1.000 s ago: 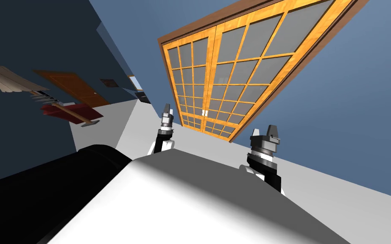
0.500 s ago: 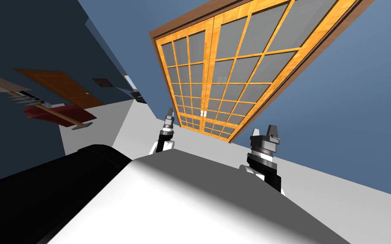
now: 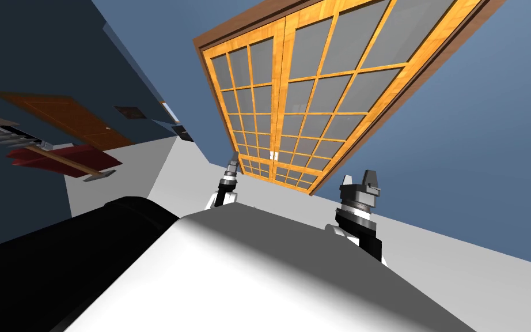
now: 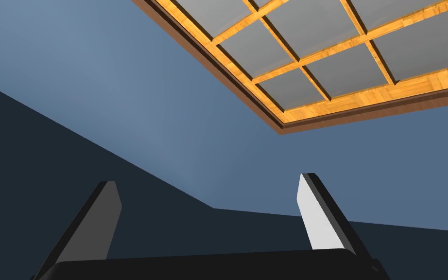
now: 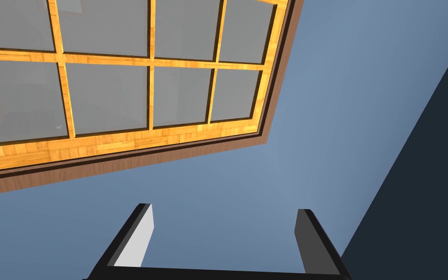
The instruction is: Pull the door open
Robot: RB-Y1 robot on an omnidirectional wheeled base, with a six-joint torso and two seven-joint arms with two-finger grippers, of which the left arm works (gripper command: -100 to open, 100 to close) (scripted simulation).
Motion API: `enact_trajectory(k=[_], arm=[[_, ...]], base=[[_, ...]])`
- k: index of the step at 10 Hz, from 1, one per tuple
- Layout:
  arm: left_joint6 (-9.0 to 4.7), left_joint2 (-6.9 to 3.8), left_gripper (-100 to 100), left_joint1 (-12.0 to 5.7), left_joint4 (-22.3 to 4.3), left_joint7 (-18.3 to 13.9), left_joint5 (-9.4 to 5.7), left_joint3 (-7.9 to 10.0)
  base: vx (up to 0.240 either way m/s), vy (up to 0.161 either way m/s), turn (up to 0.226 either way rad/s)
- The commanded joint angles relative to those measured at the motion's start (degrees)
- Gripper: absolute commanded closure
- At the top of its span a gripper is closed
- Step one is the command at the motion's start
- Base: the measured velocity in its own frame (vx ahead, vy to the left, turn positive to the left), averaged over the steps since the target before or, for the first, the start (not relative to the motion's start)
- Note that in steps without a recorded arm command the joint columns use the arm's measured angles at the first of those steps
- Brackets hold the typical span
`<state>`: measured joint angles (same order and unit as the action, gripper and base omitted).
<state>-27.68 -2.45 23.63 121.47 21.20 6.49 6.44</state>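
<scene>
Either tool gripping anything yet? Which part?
Nothing held: the left tool and right tool are both open with empty gaps, short of the orange wooden grid-paned double door and its small white handles.

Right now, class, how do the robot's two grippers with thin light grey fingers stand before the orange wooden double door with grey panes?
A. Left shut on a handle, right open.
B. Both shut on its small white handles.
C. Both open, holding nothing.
C: in the wrist views the fingers of the left gripper and the right gripper stand wide apart with nothing between them.
</scene>
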Motion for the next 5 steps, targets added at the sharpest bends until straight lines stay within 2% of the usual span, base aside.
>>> enact_trajectory(k=[1, 5], arm=[[-0.73, -0.32, -100, -0.33, -2.23, 1.76, 0.37, 0.57], [-2.48, -0.84, -100, -1.33, -8.14, 6.22, 1.46, 1.85]], base=[[0.09, -0.004, -0.063], [0.099, -0.006, -0.059]])
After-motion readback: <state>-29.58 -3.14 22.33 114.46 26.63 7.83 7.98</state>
